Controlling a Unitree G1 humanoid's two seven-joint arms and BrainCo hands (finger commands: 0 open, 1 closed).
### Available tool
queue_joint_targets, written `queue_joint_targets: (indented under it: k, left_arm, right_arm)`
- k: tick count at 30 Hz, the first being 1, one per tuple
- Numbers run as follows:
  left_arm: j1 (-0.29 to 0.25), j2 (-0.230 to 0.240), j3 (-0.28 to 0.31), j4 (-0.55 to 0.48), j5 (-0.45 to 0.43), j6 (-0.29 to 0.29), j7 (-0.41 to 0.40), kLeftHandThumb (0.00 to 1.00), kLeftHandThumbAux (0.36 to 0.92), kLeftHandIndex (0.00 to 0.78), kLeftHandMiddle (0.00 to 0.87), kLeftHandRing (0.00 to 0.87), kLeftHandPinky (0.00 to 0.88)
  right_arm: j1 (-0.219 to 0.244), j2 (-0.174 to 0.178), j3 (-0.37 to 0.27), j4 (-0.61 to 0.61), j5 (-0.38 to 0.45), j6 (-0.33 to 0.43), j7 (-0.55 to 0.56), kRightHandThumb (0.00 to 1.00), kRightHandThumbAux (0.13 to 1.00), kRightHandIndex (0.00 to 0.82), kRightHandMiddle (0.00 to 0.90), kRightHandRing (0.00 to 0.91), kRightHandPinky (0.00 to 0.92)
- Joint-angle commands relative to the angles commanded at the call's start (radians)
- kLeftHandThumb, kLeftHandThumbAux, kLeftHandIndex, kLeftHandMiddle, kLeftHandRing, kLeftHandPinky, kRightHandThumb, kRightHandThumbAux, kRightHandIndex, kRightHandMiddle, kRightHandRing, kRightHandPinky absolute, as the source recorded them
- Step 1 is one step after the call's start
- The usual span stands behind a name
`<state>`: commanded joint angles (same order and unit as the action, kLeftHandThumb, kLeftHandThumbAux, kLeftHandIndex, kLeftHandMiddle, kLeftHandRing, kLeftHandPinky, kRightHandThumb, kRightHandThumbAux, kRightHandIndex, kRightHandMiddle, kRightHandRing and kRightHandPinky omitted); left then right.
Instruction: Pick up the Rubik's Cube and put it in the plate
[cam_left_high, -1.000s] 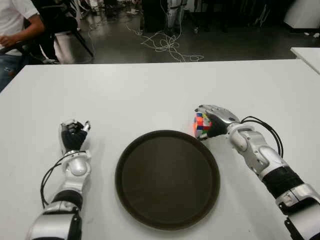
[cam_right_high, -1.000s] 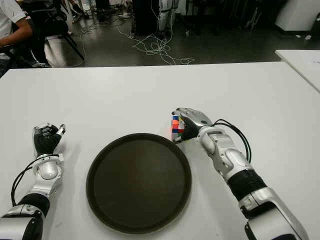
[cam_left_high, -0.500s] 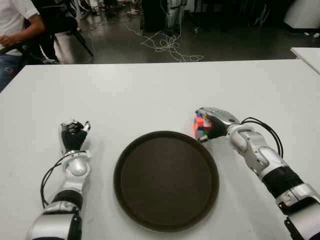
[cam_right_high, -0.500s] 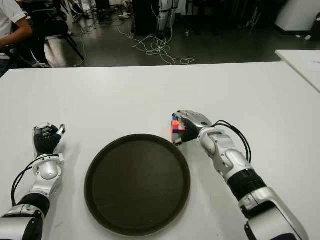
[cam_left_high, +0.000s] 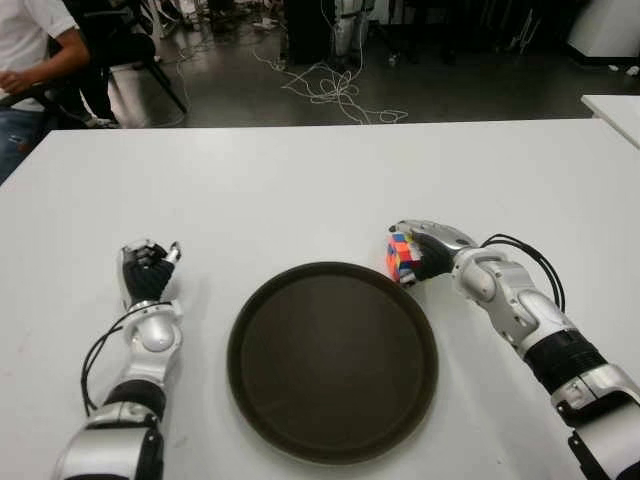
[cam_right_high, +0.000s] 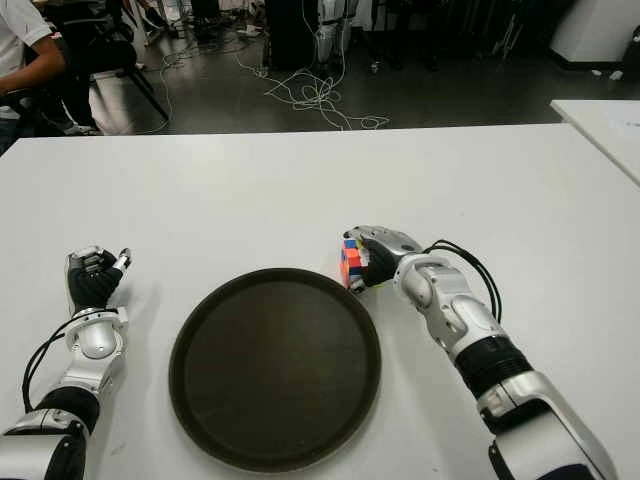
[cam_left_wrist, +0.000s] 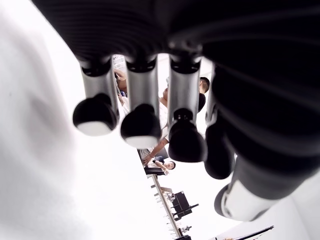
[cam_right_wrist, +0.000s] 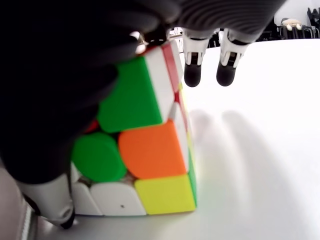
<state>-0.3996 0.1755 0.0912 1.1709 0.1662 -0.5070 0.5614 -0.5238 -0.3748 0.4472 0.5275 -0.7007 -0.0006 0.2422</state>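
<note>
You see one Rubik's Cube (cam_left_high: 402, 256) gripped by the right robot hand (cam_left_high: 425, 250) at the far right rim of one plate (cam_left_high: 332, 360), while the left robot hand (cam_left_high: 146, 272), curled and empty, shows to the plate's left on the surface (cam_left_high: 300, 190).

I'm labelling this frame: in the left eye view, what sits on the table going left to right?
left hand → plate → Rubik's Cube, held in the right hand

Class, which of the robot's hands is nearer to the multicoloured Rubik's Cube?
Right. The right hand grips the multicoloured Rubik's Cube at the round dark plate's far right rim; the left hand shows across the plate, curled and empty.
</note>
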Motion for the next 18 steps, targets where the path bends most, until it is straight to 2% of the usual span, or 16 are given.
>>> queue_joint_targets:
  k: [10,18]
  left_arm:
    - [0.001,0.0,-0.002,-0.002,0.001,0.0,0.0,0.357,0.773,0.719,0.854,0.861,0.863]
    - [0.001,-0.001,-0.001,-0.005,-0.002,0.001,-0.008,0.368,0.771,0.713,0.852,0.859,0.864]
  right_arm:
    - [-0.008,-0.004,0.005,-0.007,-0.006,0.012,0.024,0.047,0.719,0.0,0.0,0.0,0.046]
    - [-0.017,-0.003,0.011,0.001,-0.01,0.025,0.039,0.05,0.682,0.0,0.0,0.0,0.054]
